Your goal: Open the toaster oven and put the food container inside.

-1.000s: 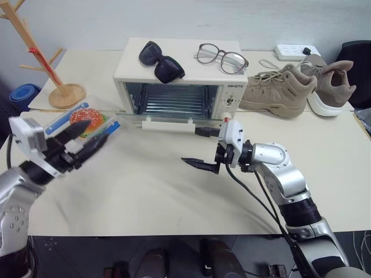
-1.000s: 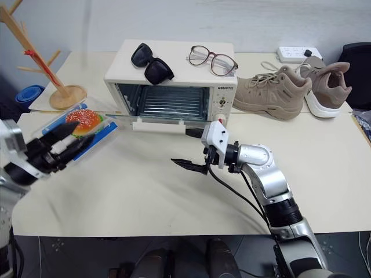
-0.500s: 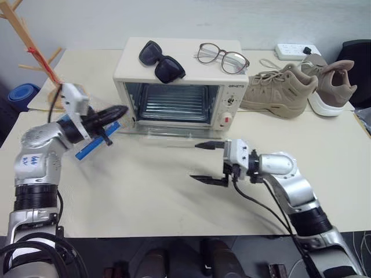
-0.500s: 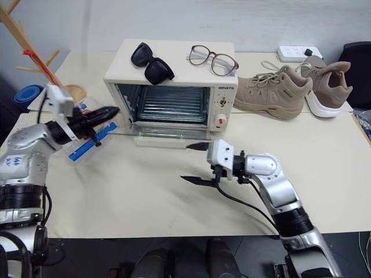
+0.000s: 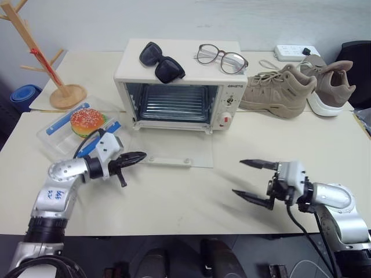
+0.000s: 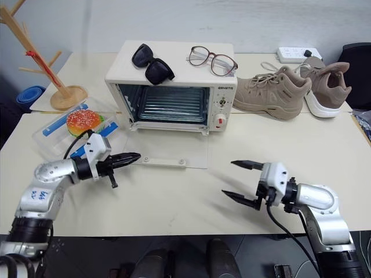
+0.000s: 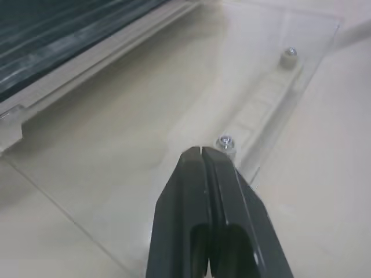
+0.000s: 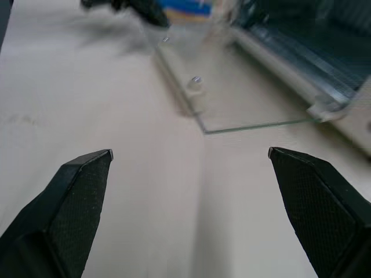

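Cream-white and boxy, the toaster oven sits toward the back of the table, and I can see its glass door dropped flat onto the tabletop in front of it, leaving the wire rack inside exposed. A red knob shows low on its right panel. On its roof lie black sunglasses and a pair of thin-framed glasses.

My left gripper has its jaws pressed shut with nothing between them; it points toward the left front corner of the lowered door, right at the handle strip with its two screws. From the left wrist view the closed tips sit just over a screw at the door's edge; I cannot tell whether they touch the glass.

My right gripper hovers over bare table to the right of the door, well apart from it, jaws spread wide and empty.

The food container, clear plastic with blue strips and a toy hamburger inside, rests on the table left of the oven, just behind my left arm.

Farther left stands a wooden rack; tan sneakers and a power strip lie to the oven's right.
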Robot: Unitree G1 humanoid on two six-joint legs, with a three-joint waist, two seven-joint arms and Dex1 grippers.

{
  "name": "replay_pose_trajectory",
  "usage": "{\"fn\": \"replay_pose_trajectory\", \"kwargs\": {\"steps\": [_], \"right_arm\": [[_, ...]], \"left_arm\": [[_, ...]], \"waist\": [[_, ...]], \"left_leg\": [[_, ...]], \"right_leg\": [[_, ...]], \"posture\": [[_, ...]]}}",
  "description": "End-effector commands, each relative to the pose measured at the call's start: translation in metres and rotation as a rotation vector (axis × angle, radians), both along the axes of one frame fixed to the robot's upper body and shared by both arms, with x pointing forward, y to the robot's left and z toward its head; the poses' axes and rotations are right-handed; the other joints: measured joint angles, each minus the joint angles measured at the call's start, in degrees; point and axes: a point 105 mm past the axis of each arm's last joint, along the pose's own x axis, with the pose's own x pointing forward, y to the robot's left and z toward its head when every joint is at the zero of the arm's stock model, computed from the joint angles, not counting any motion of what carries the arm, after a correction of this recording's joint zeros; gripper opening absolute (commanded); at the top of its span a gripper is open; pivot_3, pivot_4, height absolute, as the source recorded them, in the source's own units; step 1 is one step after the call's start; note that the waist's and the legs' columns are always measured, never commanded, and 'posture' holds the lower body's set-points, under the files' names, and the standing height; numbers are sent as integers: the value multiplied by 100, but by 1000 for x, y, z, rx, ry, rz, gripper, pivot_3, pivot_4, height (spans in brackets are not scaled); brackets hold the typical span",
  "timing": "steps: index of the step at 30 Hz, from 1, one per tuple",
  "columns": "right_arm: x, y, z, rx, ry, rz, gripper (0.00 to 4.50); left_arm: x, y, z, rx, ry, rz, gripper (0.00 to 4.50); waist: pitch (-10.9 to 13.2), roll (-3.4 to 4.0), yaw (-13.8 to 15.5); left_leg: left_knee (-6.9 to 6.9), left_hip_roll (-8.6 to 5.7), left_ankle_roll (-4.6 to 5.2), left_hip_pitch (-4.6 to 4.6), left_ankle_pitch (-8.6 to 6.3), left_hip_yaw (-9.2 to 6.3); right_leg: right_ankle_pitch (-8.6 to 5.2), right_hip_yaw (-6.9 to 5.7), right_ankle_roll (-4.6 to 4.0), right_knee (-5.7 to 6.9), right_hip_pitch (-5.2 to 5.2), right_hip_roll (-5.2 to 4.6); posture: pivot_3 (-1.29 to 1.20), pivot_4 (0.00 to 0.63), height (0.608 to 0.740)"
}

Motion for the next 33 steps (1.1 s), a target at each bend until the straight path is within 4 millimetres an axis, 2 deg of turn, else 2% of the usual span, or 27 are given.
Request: {"fn": "replay_pose_trajectory", "kwargs": {"steps": [1,3,6,9,11,13,15,17,21,24,26,27,31,33], "right_arm": [[-5,1,21,84,-17,37,4500],[2,6,31,113,-92,29,4500],[1,14,33,130,-86,84,4500],[5,25,39,153,-138,119,4500],[10,32,46,188,-177,128,4500],[12,44,53,229,-208,163,4500],[12,52,56,252,-224,188,4500],[13,57,58,262,-255,197,4500],[13,64,56,261,-274,227,4500],[14,65,50,249,-279,232,4500],[15,61,47,238,-276,227,4500],[16,59,47,233,-277,225,4500],[16,55,45,219,-281,218,4500],[16,54,44,211,-286,214,4500]], "left_arm": [[-7,15,21,-105,-91,116,411],[-19,26,29,-179,-112,158,864],[-36,47,31,-220,-90,232,1779],[-61,81,43,-283,-105,413,2704],[-87,102,44,-303,-101,534,3309],[-122,141,36,-333,-99,785,3874],[-144,167,30,-324,-102,957,4486],[-153,174,26,-317,-95,1024,4486],[-143,177,29,-371,-105,1089,4486],[-116,175,44,-484,-101,1072,4486],[-93,173,52,-593,6,1041,4486],[-86,172,48,-602,98,1046,4486],[-58,192,58,-555,240,1150,4486],[-49,195,60,-523,304,1162,4486]], "waist": [[0,0,-5],[0,0,-32],[-1,1,-4],[-1,-1,3],[-1,-2,-3],[-1,-1,-52],[-2,0,-26],[-4,-6,43],[-5,-7,199],[-6,-8,247],[-7,-11,253],[-7,-11,238],[-5,-7,103],[-5,-7,64]], "left_leg": [[0,2,0,0,0,-2],[-1,4,-1,0,0,-1],[-2,10,-6,1,0,-6],[-4,10,-6,-3,0,-17],[-5,9,-5,-4,-1,-17],[-5,10,-5,-3,-3,-15],[-14,12,-5,4,-9,-12],[-12,14,-7,0,-8,-24],[-6,-6,-1,9,-4,-50],[-7,-14,2,34,-3,-71],[-11,-14,-1,51,-6,-80],[-10,-14,-1,51,-5,-87],[-19,-20,-5,51,-7,-87],[-23,-18,-10,52,-6,-86]], "right_leg": [[0,0,0,0,0,-1],[0,1,0,0,-1,0],[-2,-3,-3,-5,-2,3],[-4,-9,-7,-11,2,0],[-4,-8,-7,-19,2,-2],[-4,-6,-7,-25,4,-4],[-5,-5,-8,-32,6,-3],[-6,-17,-12,-33,7,2],[-6,-38,-13,-36,33,-22],[-5,-57,-13,-52,73,-34],[-7,-68,-15,-56,93,-35],[-7,-74,-15,-55,95,-35],[-7,-73,-14,-54,92,-36],[-8,-75,-13,-52,89,-27]], "posture": [[0,150,740],[0,150,740],[0,150,740],[0,150,740],[0,150,740],[0,150,740],[0,150,740],[0,150,740],[0,150,740],[0,150,740],[0,150,740],[0,150,740],[0,150,740],[0,150,740]]}}
